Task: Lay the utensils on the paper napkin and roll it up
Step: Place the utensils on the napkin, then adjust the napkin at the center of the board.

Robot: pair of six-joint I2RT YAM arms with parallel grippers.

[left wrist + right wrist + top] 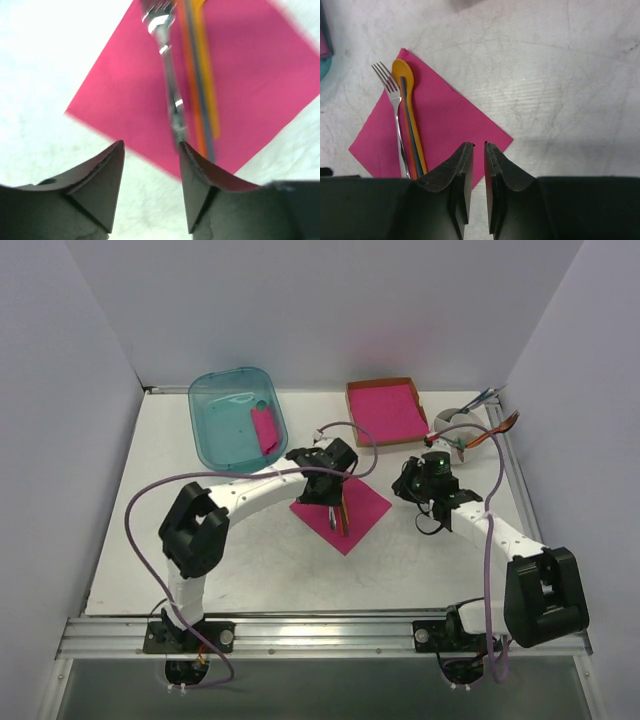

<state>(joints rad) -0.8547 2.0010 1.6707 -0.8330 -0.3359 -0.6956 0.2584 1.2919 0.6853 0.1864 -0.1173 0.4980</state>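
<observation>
Top view: thin square magenta-pink paper napkin [352, 512] lies flat mid-worktop, turned so one corner points at the near edge. Left gripper [326, 496] hangs over the napkin's left half. Right gripper [432, 502] is over bare worktop, just right of the napkin. Translucent teal plastic bin [215, 430] sits at the far-left corner. Brown cardboard tray of pink sheets [352, 390] sits at the far edge, right of centre.

Left wrist: left gripper jaws are spread wide and released, with nothing between them. Small silver-grey metal fork [167, 75] and small orange spoon [205, 75] lie side by side on the napkin, handles toward the camera. The fork's handle end is right at the tip of the right-hand finger [192, 170]; can't tell if they touch.

Right wrist: right gripper jaws are all but clenched, thin slit left, empty. They hover just off the napkin's right-hand corner. Fork and spoon lie parallel, touching, along the napkin's left part, heads near its corner farthest from the camera.
</observation>
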